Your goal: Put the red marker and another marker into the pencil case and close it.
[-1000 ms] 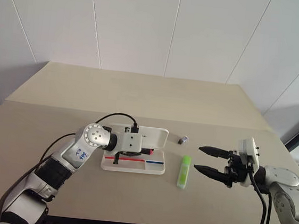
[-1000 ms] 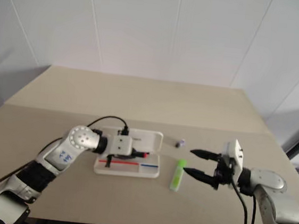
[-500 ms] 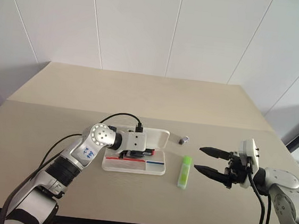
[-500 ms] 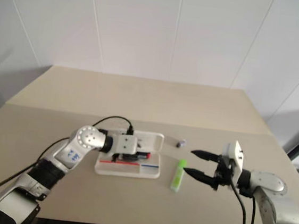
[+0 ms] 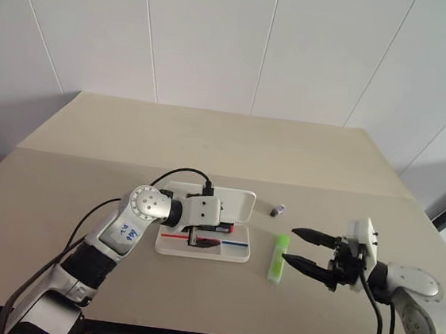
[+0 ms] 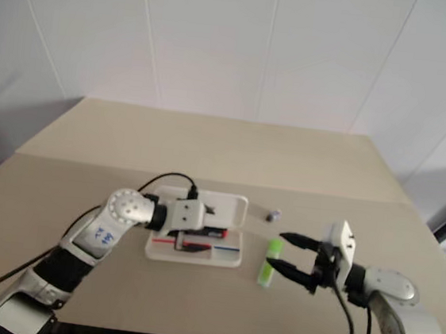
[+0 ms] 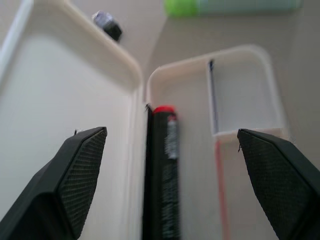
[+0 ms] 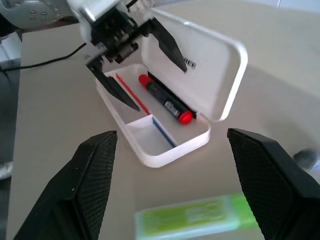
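The right hand (image 5: 307, 249) hangs low over the tan surface (image 5: 209, 146), its two black fingers spread wide and empty, pointing at the green marker (image 5: 278, 257) that lies just off its fingertips. Seen from the head camera, the marker sits at about nine o'clock from that hand, close by but not touching it. Its long axis runs twelve to six, brighter green cap at the far end, so it lies crosswise to the fingers' reach. The right arm is plainly the nearer one for this pick; the left would have to cross the case to get there.

The white pencil case (image 5: 234, 253) stands open at about nine o'clock from the green marker, just beside it, with its lid (image 5: 233, 206) tipped up along the far edge. Inside, the red marker (image 8: 165, 98) lies lengthwise in the long compartment against the hinge side, black barrel flat, red cap toward the end farthest from the green marker. The small compartment (image 8: 150, 135) at the end nearest the green marker holds nothing, and a red and blue stripe lines the tray floor.

The left hand (image 5: 202, 237) hovers over the open tray, fingers wide apart and gripping nothing, the red marker lying between them below. A tiny grey piece (image 5: 277, 210) rests on the surface at about twelve o'clock from the green marker, well clear of both hands.
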`<state>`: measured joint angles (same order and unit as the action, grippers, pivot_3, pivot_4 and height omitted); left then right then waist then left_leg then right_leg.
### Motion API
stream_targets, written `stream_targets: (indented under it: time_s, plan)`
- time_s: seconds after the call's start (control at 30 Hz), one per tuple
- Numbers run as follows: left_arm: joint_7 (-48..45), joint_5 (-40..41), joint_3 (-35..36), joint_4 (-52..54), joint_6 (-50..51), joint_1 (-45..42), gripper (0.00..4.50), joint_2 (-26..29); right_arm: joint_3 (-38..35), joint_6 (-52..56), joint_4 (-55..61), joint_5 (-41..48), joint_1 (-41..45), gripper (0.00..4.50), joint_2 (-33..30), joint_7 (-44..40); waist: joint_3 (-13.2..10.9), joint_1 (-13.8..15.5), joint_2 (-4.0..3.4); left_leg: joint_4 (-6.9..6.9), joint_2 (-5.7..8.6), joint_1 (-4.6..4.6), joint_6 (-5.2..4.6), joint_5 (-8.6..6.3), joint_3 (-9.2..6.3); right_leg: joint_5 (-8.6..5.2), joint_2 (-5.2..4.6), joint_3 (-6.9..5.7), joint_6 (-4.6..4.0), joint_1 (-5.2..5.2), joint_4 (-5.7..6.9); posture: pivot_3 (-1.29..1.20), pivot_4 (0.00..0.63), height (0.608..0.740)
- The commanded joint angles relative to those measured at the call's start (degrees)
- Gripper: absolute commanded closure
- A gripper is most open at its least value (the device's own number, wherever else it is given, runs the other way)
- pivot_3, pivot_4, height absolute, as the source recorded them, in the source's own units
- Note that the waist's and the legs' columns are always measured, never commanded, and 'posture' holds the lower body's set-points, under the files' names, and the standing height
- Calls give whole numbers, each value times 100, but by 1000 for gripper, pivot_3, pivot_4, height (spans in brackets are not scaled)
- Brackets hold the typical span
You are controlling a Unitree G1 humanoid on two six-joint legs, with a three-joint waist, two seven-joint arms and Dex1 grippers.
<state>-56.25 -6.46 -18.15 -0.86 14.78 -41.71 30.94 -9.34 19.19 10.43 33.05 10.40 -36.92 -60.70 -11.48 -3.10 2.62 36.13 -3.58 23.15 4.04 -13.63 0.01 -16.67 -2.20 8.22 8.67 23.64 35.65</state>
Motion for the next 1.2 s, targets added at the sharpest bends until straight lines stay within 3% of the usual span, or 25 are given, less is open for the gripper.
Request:
stream_targets:
  time_s: [0.03,0.47,0.53,0.57,0.63,1.03,1.2]
  plan:
    - [-118,413,367,592,261,165,43,120,5,-150,305,-147,-183,0,252,470,0,-9,0,0,0,-1,0,1,0,0,0,0,0,0,1,0,150,740]
    - [-607,2234,1884,1512,-304,1579,43,581,684,7,563,-1683,-516,0,1686,3187,2,-16,-3,0,-3,-7,-2,5,3,-10,-1,-1,-21,2,5,0,150,740]
    - [-791,2406,2045,1518,-394,1803,43,787,725,71,526,-1923,-467,0,1796,3531,2,-18,-3,0,-3,-7,-2,5,5,-21,-2,0,-46,1,-1,0,150,740]
    - [-890,2517,2127,1534,-407,1914,43,886,726,103,523,-2003,-443,0,1845,3668,2,-19,-3,-1,-3,-7,-2,5,6,-49,-3,0,-99,1,-2,0,150,740]
    - [-1092,2740,2303,1549,-473,2110,43,1054,708,263,588,-2126,-408,0,1925,3932,2,-22,-3,-3,-3,-8,-2,5,7,-51,-4,-1,-103,2,-1,0,150,740]
    - [-1569,3205,2887,1090,-669,2500,43,1632,844,1644,1239,-2014,-455,0,1860,4159,2,-36,-2,-6,-6,-10,-3,5,10,-54,-4,-1,-109,2,-3,0,150,740]
    - [-1506,3142,2850,936,-850,2460,43,1651,607,3267,1543,-1932,-192,0,1948,4674,6,-37,4,-6,-9,-12,-3,4,14,-56,-4,-1,-113,3,-5,0,150,740]
